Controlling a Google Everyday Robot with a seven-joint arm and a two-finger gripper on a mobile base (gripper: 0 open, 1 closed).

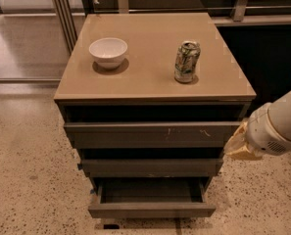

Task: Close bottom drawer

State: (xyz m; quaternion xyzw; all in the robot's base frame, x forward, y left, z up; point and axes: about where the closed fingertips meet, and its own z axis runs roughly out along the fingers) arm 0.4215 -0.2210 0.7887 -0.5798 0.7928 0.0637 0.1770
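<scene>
The bottom drawer (152,209) is the narrowest of three grey-brown drawers in a small cabinet. It stands pulled out towards me, and its shallow dark tray (152,192) shows, with nothing visible in it. My gripper (239,145), tan at the tip on a white arm, hangs at the cabinet's right side. It is level with the top and middle drawers, above and to the right of the bottom drawer, and holds nothing that I can see.
The top drawer (155,133) with white scratch marks and the middle drawer (150,166) also stick out a little. A white bowl (108,51) and a drinks can (187,61) stand on the tan cabinet top (150,82). Speckled floor (32,180) lies around.
</scene>
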